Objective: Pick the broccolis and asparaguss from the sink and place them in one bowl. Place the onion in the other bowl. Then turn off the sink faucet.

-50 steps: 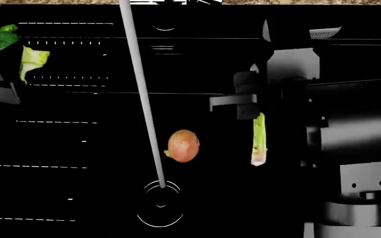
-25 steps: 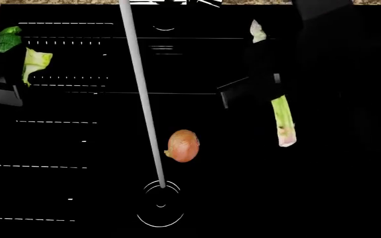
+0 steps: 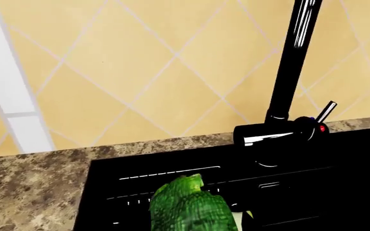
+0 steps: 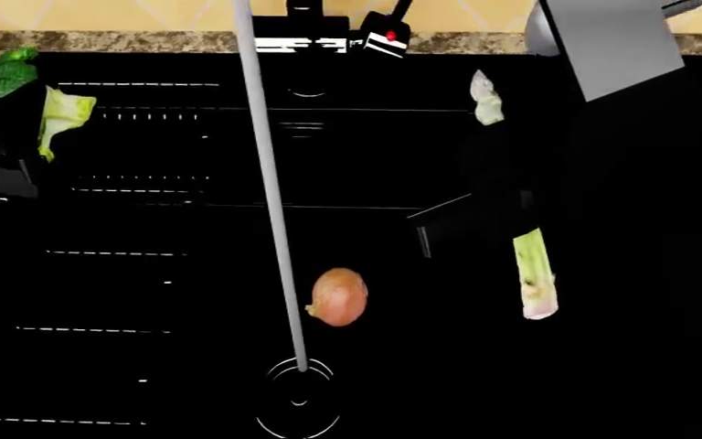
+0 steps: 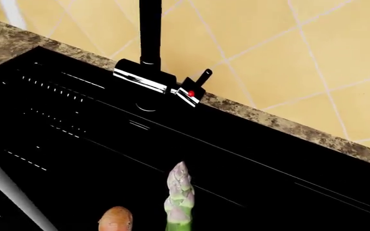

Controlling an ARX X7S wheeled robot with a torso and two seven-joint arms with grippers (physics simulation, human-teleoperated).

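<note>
Poking out both sides of the right fingers (image 4: 488,206): the asparagus (image 4: 534,283).

- Right gripper (image 4: 497,206) raised over the basin at the head view's right, dark fingers clamped across the middle of the asparagus (image 4: 534,283) (tip pointing away)
- Left gripper (image 4: 10,137) at far left, closed on the broccoli (image 4: 34,96)

Flat simulator lighting, sharp focus, no blur, sink (image 4: 180,274) basin rendered near-black, thin white glints on its ridges, tiled wall (image 3: 140,67) evenly bright
</note>
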